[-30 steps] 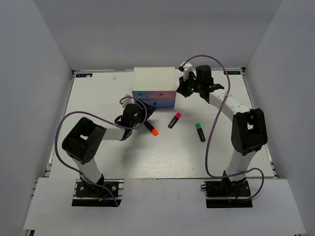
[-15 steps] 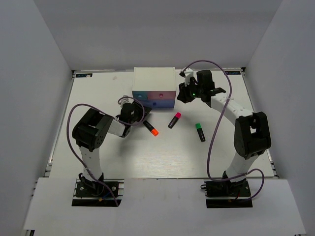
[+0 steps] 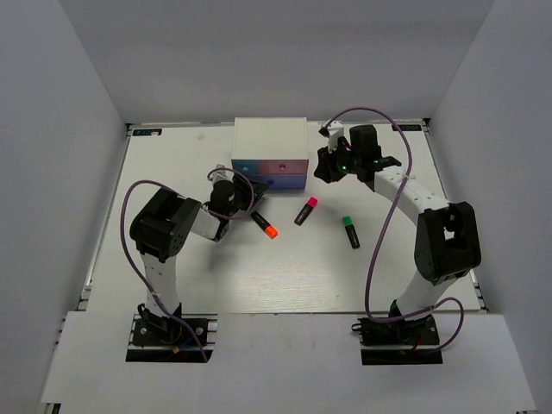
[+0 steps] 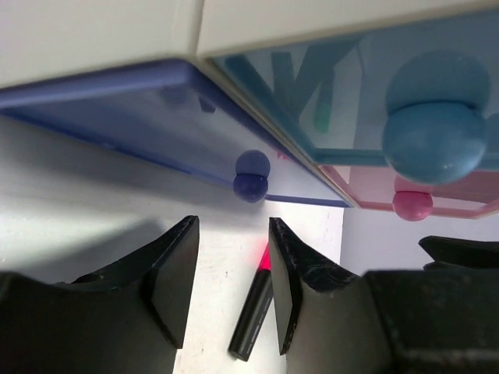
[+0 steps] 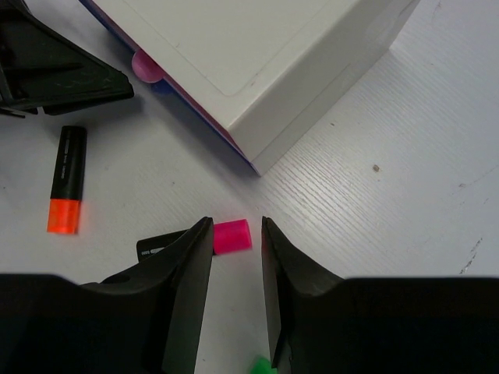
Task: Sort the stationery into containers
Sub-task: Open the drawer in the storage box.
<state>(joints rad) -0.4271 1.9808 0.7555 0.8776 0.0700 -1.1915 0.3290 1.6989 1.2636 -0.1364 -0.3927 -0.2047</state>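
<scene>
The white mini cabinet [image 3: 270,138] stands at the back, with a blue drawer [image 3: 250,165], a pink drawer [image 3: 290,165] and a wider blue-purple drawer [image 3: 282,182]. All three look closed. My left gripper [image 3: 249,197] is open and empty, low at the wide drawer's left front. In the left wrist view its jaws [image 4: 232,226] sit just below that drawer's dark knob [image 4: 251,178]. My right gripper [image 3: 326,165] is open by the cabinet's right side, above the pink-capped marker [image 5: 231,236]. The orange-capped [image 3: 265,224], pink-capped [image 3: 306,210] and green-capped [image 3: 350,231] markers lie on the table. The stapler-like piece and the block are out of view.
Grey enclosure walls surround the white table [image 3: 172,267]. Purple cables loop from both arms. The blue knob [image 4: 433,132] and pink knob [image 4: 412,204] stick out of the drawer fronts. A black marker [image 4: 251,323] lies beyond my left fingers.
My left arm has folded in, bringing its gripper closer to the wide drawer's front. My right gripper has shifted slightly right, away from the cabinet. The markers have not moved.
</scene>
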